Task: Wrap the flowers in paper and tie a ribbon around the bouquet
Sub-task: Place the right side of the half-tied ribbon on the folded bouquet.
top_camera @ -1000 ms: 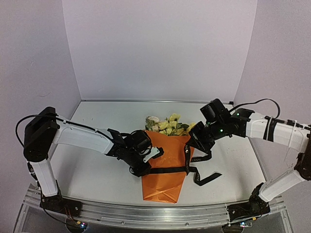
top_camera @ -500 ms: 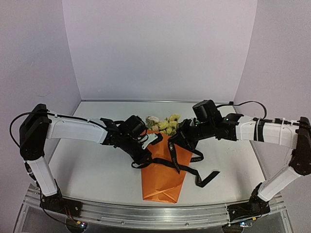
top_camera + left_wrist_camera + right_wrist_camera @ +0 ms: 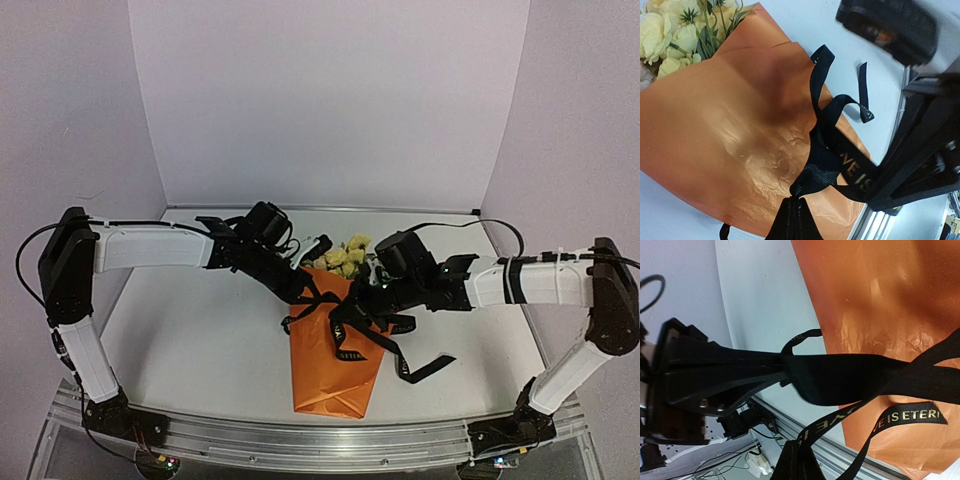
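Orange-paper bouquet [image 3: 335, 350] lies ctr-frame on white surface [image 3: 200, 340], left pincer [image 3: 310, 295] & right pincer [image 3: 350, 308] each clenched on limp, prob. slippery black ribbon [image 3: 822, 150] crossed over it; grip ribbon near ends, paper [image 3: 320, 385] likely crushes.

The left pincer [image 3: 308, 292] and right pincer [image 3: 347, 312] have drawn together — crossing the ribbon [image 3: 352, 345] above the bouquet [image 3: 325, 380].

The left arm [image 3: 150, 247] and right arm [image 3: 545, 283] have white boxy shells between rounded black joints. A thin black cable loops out beside each one, and black bands ring the right arm's white shell. The left gripper [image 3: 799, 202] and right gripper [image 3: 799, 447] are matte black, their frames dotted with small round screws.
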`<state>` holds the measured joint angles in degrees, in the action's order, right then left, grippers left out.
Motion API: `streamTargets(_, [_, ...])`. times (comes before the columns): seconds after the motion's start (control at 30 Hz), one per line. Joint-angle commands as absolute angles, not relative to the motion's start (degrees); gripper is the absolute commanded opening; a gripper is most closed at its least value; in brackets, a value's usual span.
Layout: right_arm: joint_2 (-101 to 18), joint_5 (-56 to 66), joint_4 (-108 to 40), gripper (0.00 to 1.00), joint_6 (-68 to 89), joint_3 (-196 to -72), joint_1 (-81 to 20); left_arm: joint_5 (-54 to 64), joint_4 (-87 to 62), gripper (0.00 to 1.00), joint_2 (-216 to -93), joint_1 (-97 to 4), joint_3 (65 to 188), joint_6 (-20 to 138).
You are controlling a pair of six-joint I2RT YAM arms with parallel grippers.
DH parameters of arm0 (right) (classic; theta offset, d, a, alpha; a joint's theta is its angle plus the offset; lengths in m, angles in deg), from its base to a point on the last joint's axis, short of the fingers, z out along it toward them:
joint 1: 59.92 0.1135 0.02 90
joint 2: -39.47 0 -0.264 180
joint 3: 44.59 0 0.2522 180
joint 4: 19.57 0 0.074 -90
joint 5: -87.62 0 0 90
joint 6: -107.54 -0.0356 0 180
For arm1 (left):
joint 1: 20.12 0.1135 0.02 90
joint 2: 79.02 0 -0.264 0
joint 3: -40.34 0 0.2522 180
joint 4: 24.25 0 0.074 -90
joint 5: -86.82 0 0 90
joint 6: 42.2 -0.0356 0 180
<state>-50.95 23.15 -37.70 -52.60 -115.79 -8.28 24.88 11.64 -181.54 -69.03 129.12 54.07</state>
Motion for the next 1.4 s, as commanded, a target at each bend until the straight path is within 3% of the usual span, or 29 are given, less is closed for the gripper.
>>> streamTargets(0.0, [-54.2, 17.8, -36.1, 0.0, -45.3, -115.9, -7.3, 29.8, 11.7, 0.0, -181.2, -68.0, 132.7, 55.5])
streamTargets(0.3, [-59.6, 8.6, -33.8, 0.0, -37.2, -118.1, -7.3, 34.9, 11.6, 0.0, -178.7, -67.6, 131.3, 54.6])
streamTargets(0.47, [-60.8, 2.7, -24.5, 0.0, -33.7, -116.6, -7.4, 39.7, 12.9, 0.0, -179.4, -67.6, 131.4, 54.4])
streamTargets(0.93, [-65.0, -0.4, -3.7, 0.0, -42.2, -114.8, -10.6, 45.5, 15.8, 0.01, -182.7, -67.6, 132.0, 53.3])
streamTargets(1.03, [-66.8, 2.5, 1.5, 0.0, -44.1, -115.1, -11.6, 46.9, 16.5, 0.09, -183.7, -67.6, 132.3, 52.7])
streamTargets(1.2, [-67.6, 5.7, 3.7, 0.0, -46.4, -114.1, -13.0, 47.6, 17.7, 0.34, -184.6, -67.6, 132.3, 51.9])
streamTargets(1.37, [-66.7, 5.9, 3.8, 0.0, -46.3, -111.9, -13.6, 45.0, 13.4, 0.47, -181.1, -67.6, 130.0, 54.0])
